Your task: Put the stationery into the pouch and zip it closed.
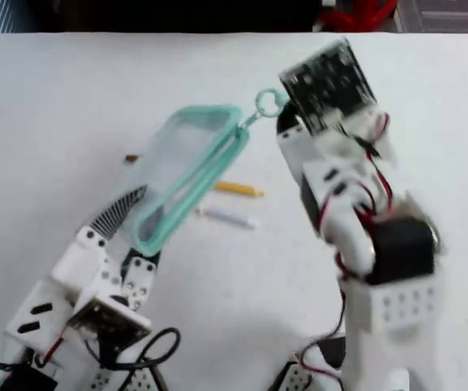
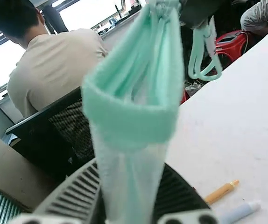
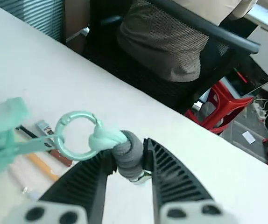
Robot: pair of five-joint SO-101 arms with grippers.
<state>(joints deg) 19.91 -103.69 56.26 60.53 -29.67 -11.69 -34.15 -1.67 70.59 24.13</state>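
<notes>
While the grey zipper pull point(image 3: 129, 158) is clamped between the closed fingers point(image 3: 171, 172) of the right gripper point(image 3: 127, 149), the teal ring point(image 3: 76, 135) tied to it is left hanging just beyond the fingertips. The opposite end of the teal mesh pouch point(image 1: 181, 163) is pinched between the ribbed fingers point(image 2: 73, 193) of the left gripper point(image 2: 127, 191), so the pouch is held between the two grippers over the white table point(image 1: 55, 98). Beside it, a yellow pencil point(image 1: 238, 189) and a white pen point(image 1: 227, 217) are seen lying on the table, outside the pouch.
</notes>
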